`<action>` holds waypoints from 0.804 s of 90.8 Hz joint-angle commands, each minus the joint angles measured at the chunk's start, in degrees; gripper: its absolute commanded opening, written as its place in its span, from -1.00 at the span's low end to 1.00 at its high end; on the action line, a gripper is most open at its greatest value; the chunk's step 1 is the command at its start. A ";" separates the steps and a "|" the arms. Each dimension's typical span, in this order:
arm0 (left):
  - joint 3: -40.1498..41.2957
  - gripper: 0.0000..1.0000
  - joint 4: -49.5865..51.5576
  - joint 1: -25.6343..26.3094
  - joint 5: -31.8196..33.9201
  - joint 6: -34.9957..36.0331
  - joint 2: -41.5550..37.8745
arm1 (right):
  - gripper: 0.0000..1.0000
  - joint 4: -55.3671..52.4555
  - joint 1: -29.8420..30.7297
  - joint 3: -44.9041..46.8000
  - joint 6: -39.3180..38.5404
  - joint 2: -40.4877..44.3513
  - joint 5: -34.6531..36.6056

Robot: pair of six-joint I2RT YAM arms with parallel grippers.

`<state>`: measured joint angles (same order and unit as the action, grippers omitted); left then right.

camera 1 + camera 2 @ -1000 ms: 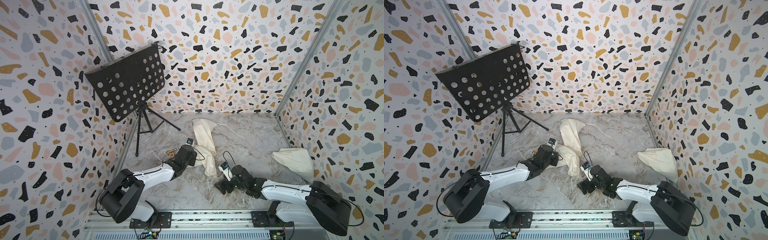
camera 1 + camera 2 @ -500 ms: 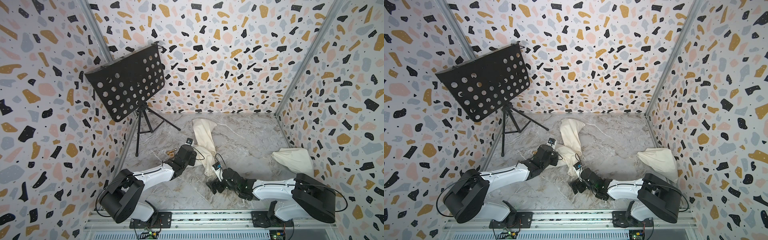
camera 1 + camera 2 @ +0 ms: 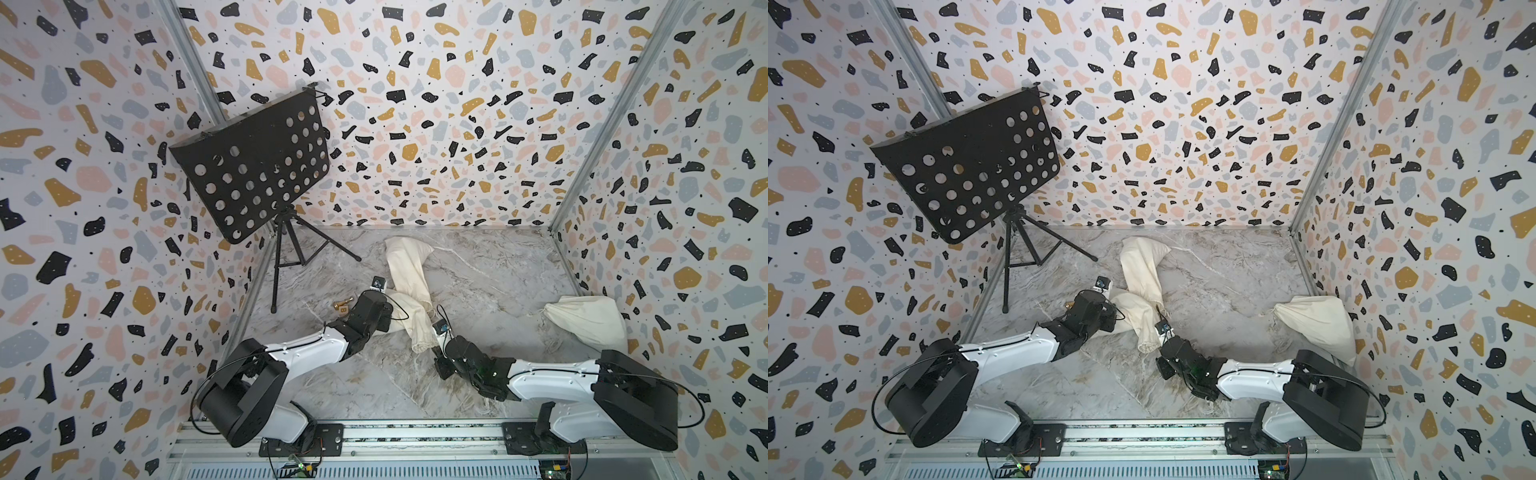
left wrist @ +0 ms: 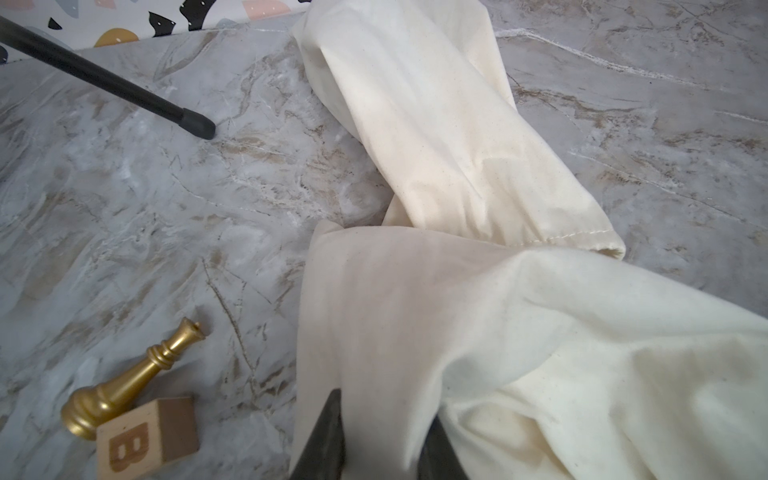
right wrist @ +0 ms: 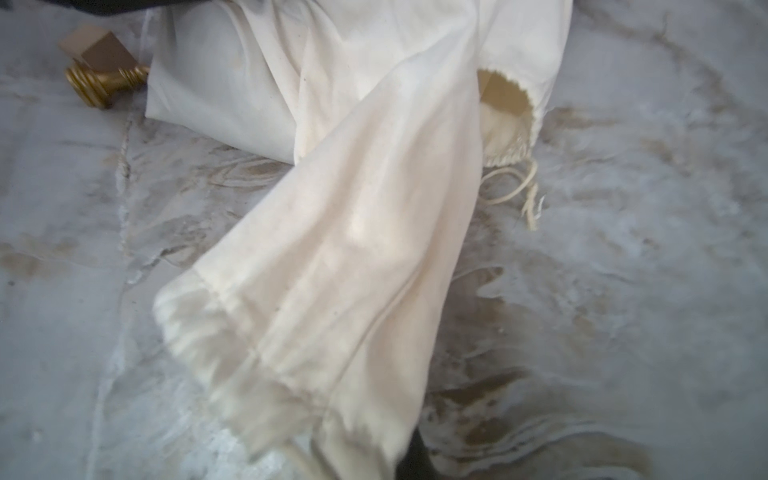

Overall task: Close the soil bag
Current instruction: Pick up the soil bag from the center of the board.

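**Top views.** The bag [image 3: 409, 322] lies limp on the table [image 3: 478, 282], about midway between my arms. It crosses over a second bag [image 3: 409, 266] that runs away toward the back wall. My left gripper [image 3: 388, 318] is at its plump closed end. My right gripper [image 3: 1160, 357] sits right at the gathered mouth [image 3: 1144, 347], which points toward my base rail. A third bag [image 3: 586, 320] slumps against the right wall, well apart.

**Left wrist.** My left fingers [image 4: 328, 432] are clamped on a fold of the bag's cloth [image 4: 540, 353], which bunches up between them. The weave is thin, soft cotton. It will crease and slide rather than resist, so this pinch can only anchor the bag. A brass chess piece [image 4: 137, 374] and a lettered block [image 4: 145, 436] lie just beside it.

**Right wrist.** This picture is blurred. The bag's puckered hem [image 5: 232, 353] ends close to my one visible finger [image 5: 413, 457]. My right jaws are together, but I cannot tell whether they have caught cord, hem or nothing. The second bag's mouth [image 5: 503, 95] gapes nearby, with its own loose cord [image 5: 511, 195] trailing.

I judge the bag to be light to middling in weight and floppy. The place to take hold is the drawstring at the hem, not the cloth. Pulling the cord away from my left anchor should cinch the mouth shut.
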<state>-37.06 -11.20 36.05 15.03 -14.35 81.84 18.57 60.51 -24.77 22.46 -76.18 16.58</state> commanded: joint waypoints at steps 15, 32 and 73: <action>1.87 -0.81 -0.03 -0.46 1.95 0.09 -3.49 | -1.00 -10.71 0.22 -2.00 -5.60 11.62 6.21; 1.71 -0.41 2.01 -0.46 4.74 2.45 -11.47 | -1.00 -25.77 0.18 -13.79 -16.08 17.86 9.35; 1.26 0.78 5.56 3.09 1.25 10.74 -41.82 | -1.00 -31.64 -0.52 -41.35 -27.95 4.99 1.10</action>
<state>-35.57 -4.32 36.62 19.38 -7.49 44.88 -11.33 60.47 -60.55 -2.11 -69.45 19.49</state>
